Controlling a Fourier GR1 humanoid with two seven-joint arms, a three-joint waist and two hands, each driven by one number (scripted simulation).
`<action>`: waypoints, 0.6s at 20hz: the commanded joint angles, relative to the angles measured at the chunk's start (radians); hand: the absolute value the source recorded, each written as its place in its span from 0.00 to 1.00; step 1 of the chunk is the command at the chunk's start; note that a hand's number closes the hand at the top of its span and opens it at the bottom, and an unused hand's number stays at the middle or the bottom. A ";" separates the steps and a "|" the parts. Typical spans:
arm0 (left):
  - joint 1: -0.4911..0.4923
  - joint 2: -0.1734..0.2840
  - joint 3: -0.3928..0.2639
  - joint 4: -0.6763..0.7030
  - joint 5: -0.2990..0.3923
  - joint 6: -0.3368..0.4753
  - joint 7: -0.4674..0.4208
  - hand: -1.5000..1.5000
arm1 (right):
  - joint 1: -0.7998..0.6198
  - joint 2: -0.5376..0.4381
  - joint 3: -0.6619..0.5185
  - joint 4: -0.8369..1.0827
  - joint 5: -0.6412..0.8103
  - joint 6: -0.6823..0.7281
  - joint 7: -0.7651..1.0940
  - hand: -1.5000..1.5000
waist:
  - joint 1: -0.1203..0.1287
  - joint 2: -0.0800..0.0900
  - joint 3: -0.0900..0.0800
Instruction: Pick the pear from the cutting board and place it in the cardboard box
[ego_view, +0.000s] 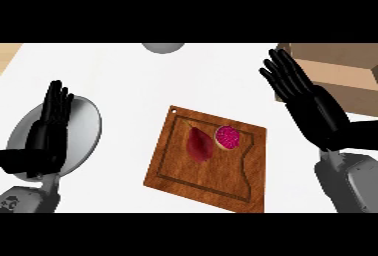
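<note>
Pear (198, 143), dark red, lies on the cutting board (184, 175) near the board's middle, stem end toward the far edge; nothing touching it. Just beside it to the right, a cut fruit half w/ pink flesh (228, 137), also on the board. Board sits tilted at the worktop (125, 75) centre. Cardboard box (341, 70) at the far right corner. Right hand (306, 100) is raised between board and box, fingers straight & spread, holding nothing, overlapping the box's near-left corner in view. Left hand (46, 127) shows near the left edge over a grey plate (85, 130), fingers straight up & together, empty. Grey round obj (163, 47) at the far edge, mostly cut off.
</note>
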 joint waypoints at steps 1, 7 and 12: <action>-0.003 0.015 -0.031 -0.025 -0.021 -0.031 0.033 0.50 | 0.048 0.032 0.067 -0.043 0.102 -0.109 0.068 0.00 | 0.006 0.000 0.035; -0.012 0.035 -0.136 0.020 -0.046 -0.122 0.063 0.50 | 0.038 0.212 -0.072 -0.073 0.164 -0.462 -0.034 0.00 | -0.150 -0.049 0.082; -0.056 0.043 -0.228 0.016 -0.069 -0.206 0.111 0.50 | 0.065 -0.176 0.334 0.123 0.832 -0.431 0.221 0.00 | -0.057 -0.010 0.021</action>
